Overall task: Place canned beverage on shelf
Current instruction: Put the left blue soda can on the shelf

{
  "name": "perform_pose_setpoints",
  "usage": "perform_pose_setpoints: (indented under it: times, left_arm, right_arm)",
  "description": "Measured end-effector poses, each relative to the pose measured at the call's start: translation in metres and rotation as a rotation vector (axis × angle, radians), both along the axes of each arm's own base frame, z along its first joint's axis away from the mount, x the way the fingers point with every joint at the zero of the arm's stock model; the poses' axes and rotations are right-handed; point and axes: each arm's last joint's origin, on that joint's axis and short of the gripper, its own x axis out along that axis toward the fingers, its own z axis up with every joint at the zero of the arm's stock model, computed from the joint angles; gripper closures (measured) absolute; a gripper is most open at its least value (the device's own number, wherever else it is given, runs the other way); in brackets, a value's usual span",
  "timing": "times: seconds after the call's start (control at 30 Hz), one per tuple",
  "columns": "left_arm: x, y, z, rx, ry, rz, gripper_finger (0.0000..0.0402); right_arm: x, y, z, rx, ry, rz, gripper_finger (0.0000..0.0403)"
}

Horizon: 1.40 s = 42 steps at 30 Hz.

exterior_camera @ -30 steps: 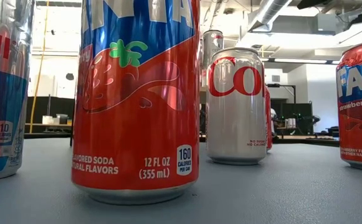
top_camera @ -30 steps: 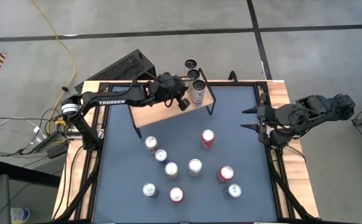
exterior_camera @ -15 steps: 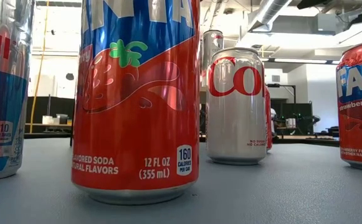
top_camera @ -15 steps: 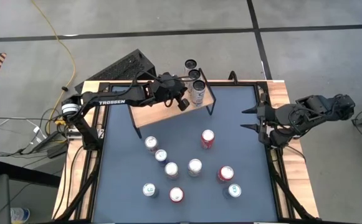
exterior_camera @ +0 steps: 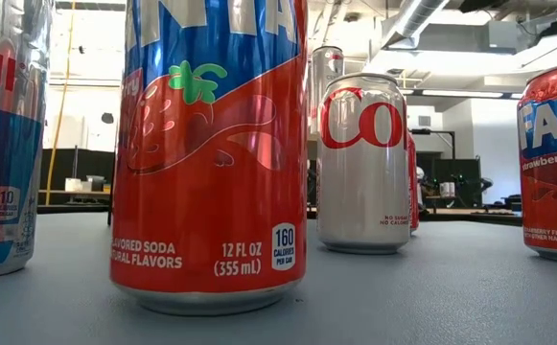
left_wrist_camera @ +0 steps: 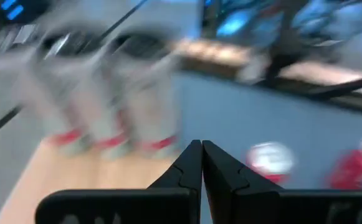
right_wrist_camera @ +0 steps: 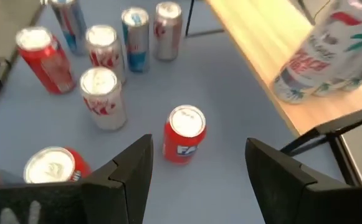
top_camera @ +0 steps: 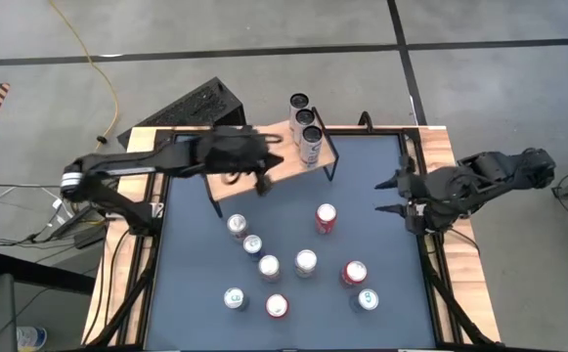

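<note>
The shelf (top_camera: 254, 168), a light wooden board on thin black legs, stands at the table's far side. Three cans (top_camera: 310, 144) stand in a row on its right end, and they show blurred in the left wrist view as cans (left_wrist_camera: 106, 93). My left gripper (top_camera: 274, 162) hovers shut and empty over the board, left of those cans; its shut tips (left_wrist_camera: 201, 149) show in the left wrist view. My right gripper (top_camera: 383, 196) hangs open and empty at the table's right side, to the right of a red can (right_wrist_camera: 184, 134) on the table.
Several more cans stand loose on the blue-grey table (top_camera: 196, 293), among them a red one (top_camera: 325, 217) near the middle and a cluster (top_camera: 269, 266) toward the near edge. In the low view a red strawberry can (exterior_camera: 209, 153) and a silver can (exterior_camera: 364, 163) fill the foreground.
My left gripper has drawn back from the cans on the shelf toward the table's left edge and has risen, staying shut. The three cans stand on the board as before.
</note>
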Motion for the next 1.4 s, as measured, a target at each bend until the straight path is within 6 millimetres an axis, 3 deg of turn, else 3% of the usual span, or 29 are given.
perform_pose_setpoints:
  times: [0.2,0.37,0.6,0.77,0.97,1.2,1.4]
  left_arm:
    - [-0.037,-0.051,0.031,0.027,-0.082,-0.188,0.0401]
    - [-0.048,-0.085,0.033,0.122,-0.046,-0.283,0.0401]
    - [-0.051,-0.102,0.028,0.176,0.005,-0.314,0.0401]
    - [-0.055,-0.114,0.019,0.06,0.079,-0.423,0.0401]
    - [-0.058,-0.136,0.012,-0.044,0.127,-0.476,0.0401]
    - [-0.061,-0.169,0.012,-0.048,0.069,-0.487,0.0401]
    - [-0.035,-0.206,-0.011,-0.028,0.068,-0.554,0.0391]
  right_arm:
    - [0.036,0.012,-0.011,-0.081,0.058,0.055,0.0162]
    - [0.069,0.022,-0.024,-0.122,0.095,0.086,0.0143]
    - [0.11,0.032,-0.04,-0.07,0.072,0.115,0.0099]
    - [0.128,0.041,-0.051,-0.002,0.075,0.168,0.0079]
    - [0.118,0.062,-0.065,0.219,0.273,0.22,0.0074]
    - [0.095,0.092,-0.047,0.375,0.404,0.225,0.0074]
    - [0.072,0.119,-0.042,0.439,0.488,0.202,0.0075]
